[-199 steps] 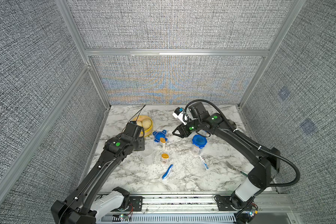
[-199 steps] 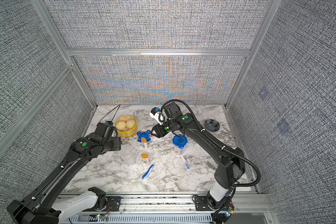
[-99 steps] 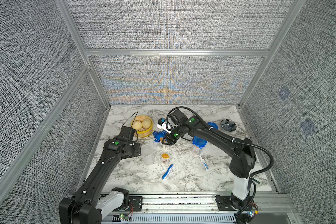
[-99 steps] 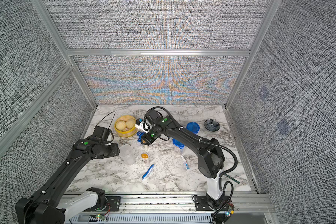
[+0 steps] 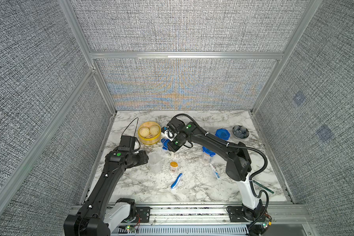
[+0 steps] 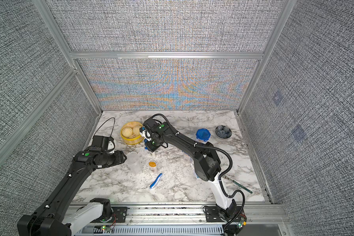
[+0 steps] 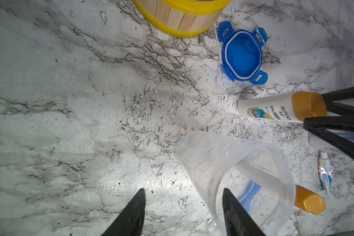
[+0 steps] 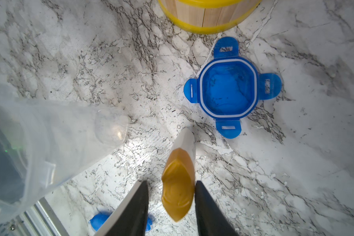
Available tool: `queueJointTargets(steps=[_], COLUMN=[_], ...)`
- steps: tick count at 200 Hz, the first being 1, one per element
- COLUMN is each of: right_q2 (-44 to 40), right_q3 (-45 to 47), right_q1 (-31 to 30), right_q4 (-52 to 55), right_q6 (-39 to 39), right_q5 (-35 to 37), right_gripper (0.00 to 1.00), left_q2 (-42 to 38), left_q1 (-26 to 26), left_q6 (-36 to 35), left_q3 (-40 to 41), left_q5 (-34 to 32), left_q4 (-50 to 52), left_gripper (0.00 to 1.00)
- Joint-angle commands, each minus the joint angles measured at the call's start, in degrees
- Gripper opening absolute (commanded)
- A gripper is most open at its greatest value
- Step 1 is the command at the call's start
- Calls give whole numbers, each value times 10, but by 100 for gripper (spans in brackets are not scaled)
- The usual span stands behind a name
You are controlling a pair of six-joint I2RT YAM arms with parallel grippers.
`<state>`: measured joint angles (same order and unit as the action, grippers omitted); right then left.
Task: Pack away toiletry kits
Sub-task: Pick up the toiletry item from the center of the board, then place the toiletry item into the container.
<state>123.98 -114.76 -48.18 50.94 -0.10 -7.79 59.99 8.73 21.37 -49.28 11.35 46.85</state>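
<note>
My right gripper [image 8: 171,182] is open and straddles the orange cap of an upright white bottle [image 8: 179,183]. One finger touches the cap and a gap shows at the other. In both top views this gripper [image 5: 173,151] hides most of that bottle [image 6: 154,154]. A loose blue lid [image 8: 229,90] lies just behind it. My left gripper [image 7: 183,191] is open beside the empty clear jar [image 5: 155,163], one fingertip overlapping the jar's wall [image 7: 233,163]. A second orange-capped bottle [image 5: 173,167], a folding toothbrush [image 5: 176,181] and a toothpaste tube [image 5: 215,171] sit loose on the marble.
The yellow steamer [image 5: 149,132] stands just left of the loose lid, a little further back. Two lidded jars stand to the right, one at mid-table [image 5: 207,155] and one at the back [image 5: 222,133]. A dark bowl [image 5: 240,131] sits back right. A green-handled utensil [image 5: 262,187] lies front right.
My right arm swung left from the lidded jars and came down over the bottle by the loose lid, its jaws narrowing. My left arm moved in beside the clear jar.
</note>
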Motion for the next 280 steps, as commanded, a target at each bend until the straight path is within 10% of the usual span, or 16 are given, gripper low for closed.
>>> queueJointTargets(steps=[1,189,280], right_q2=[5,-84,-229], right_q3=[-6,47,133], right_q1=[-2,-3,14], right_q4=[15,-2,-40], right_q6=[6,-10,-2], right_q5=[15,56,49], right_gripper=[37,14,13], left_q2=[-1,95,138], left_q1=[-1,31,81], left_q6=[-17,-72,-64], left_q3=[1,-33,-65], left_q5=[46,86,78], left_q4=[-28,-40,-65], left_gripper=[59,16,15])
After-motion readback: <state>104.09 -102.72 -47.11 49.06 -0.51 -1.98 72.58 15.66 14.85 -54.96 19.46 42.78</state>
